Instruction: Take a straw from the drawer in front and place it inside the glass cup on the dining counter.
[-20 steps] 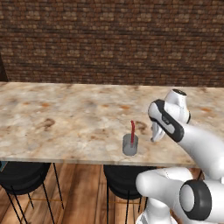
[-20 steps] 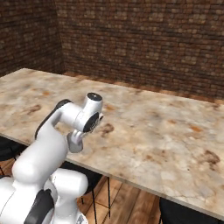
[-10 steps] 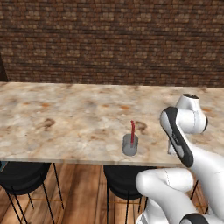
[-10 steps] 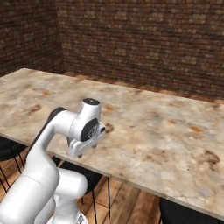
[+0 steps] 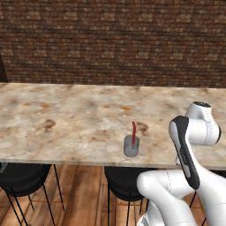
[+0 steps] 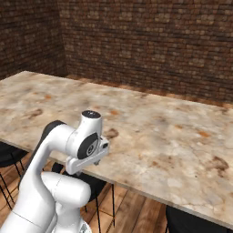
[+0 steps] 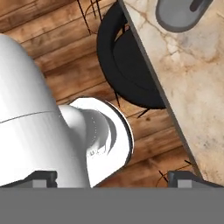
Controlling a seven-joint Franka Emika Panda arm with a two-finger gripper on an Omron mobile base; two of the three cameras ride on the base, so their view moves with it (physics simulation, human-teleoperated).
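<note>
Straw in cup, on counter.
Red straw stands upright inside the grey cup, bent end up, top clear of the rim. Cup sits near the counter's front edge, above a black stool. Hand view: cup at top, by the counter edge, stool and wood floor beneath. Gripper apart from the cup; fingers wide apart at the lower corners, nothing held. Brick wall behind.
</note>
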